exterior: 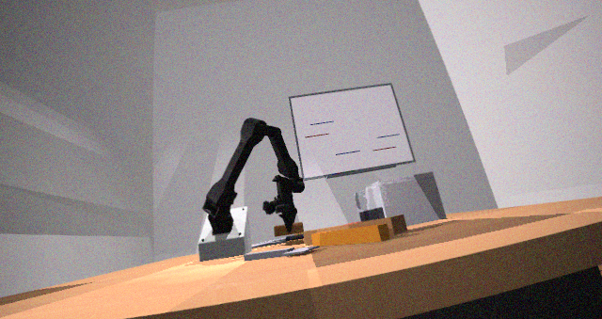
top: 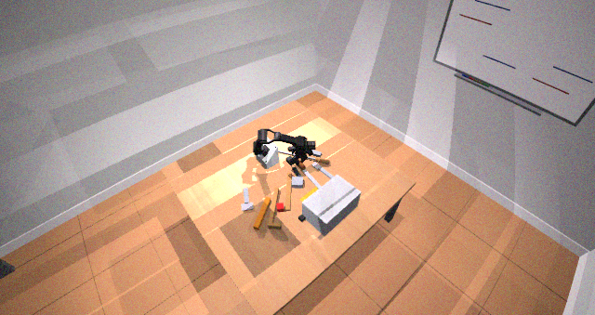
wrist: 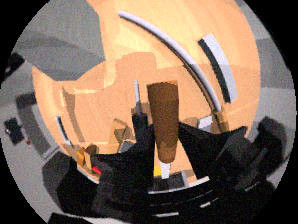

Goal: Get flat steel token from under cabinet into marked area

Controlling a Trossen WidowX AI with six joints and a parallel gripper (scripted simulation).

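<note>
Token nowhere in sight, presumably under the cabinet (top: 331, 203); claw (exterior: 287, 215) clamped partway on a brown-handled tool (wrist: 164, 123) low over the counter (exterior: 423, 253), could easily twist loose if dragged sideways.

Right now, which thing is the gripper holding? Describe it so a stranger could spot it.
Start at the grey cabinet, then look toward the arm's base. The gripper is shut on a brown wooden handle, stubbier and darker than the orange bar nearby.
</note>
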